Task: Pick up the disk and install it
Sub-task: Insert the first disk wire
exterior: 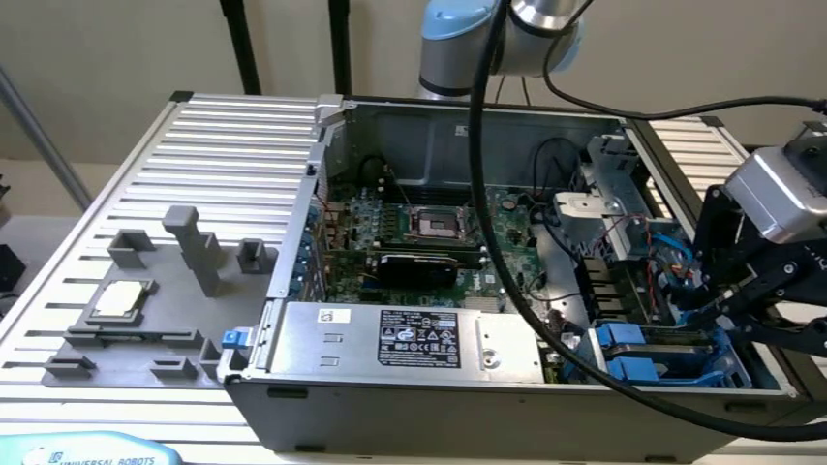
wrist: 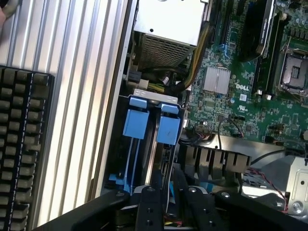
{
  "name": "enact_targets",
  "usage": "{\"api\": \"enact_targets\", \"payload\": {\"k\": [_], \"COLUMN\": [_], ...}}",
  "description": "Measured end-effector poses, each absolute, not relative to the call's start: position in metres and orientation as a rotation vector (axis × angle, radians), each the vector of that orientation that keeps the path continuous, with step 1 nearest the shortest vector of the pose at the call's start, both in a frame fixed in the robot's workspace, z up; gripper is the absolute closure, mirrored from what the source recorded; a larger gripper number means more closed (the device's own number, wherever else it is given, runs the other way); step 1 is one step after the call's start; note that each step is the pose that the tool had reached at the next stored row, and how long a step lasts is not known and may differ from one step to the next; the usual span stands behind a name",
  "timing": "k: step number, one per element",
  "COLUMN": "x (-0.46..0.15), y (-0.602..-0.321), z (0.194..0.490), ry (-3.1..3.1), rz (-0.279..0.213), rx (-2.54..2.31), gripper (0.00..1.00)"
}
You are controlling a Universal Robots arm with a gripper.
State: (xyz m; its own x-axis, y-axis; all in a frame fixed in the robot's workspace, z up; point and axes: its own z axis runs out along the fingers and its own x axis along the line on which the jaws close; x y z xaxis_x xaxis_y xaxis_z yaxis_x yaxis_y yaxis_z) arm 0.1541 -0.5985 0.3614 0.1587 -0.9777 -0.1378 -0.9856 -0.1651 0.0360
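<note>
Apparently seated: disk in the bay, end effector parted above it

Down in the open case [exterior: 300, 291], at the corner on the exterior view's right, the disk [wrist: 168, 129] stands on edge in the drive bay [exterior: 723, 360]. Its blue frame shows just beside a second blue tab [wrist: 133, 122]. Which of the two blue pieces belongs to the task's disk is a judgement, made from how it lines up with the end effector [wrist: 171, 191]. The end effector hangs directly over that bay. Its dark fingers [wrist: 148, 204] stand a little apart, with a gap between them and nothing clamped there.

Judged from this, the pick-up is done and the disk is already lowered into its slot. Whether it is pushed fully home, latched, or cabled cannot be told. The counter [exterior: 220, 145] beside the case carries a grey fixture [exterior: 142, 320].
</note>
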Motion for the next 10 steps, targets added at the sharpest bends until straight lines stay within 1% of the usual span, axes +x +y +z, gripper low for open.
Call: {"api": "enact_targets", "payload": {"k": [6,8,9,10], "x": [0.167,0.168,0.168,0.169], "y": [-0.599,-0.6,-0.6,-0.6], "z": [0.361,0.361,0.361,0.361], "ry": [1.988,1.989,1.988,1.988], "rz": [0.198,0.198,0.198,0.198], "rx": [-2.344,-2.343,-2.344,-2.344], "gripper": [0.75,0.73,0.67,0.67]}}
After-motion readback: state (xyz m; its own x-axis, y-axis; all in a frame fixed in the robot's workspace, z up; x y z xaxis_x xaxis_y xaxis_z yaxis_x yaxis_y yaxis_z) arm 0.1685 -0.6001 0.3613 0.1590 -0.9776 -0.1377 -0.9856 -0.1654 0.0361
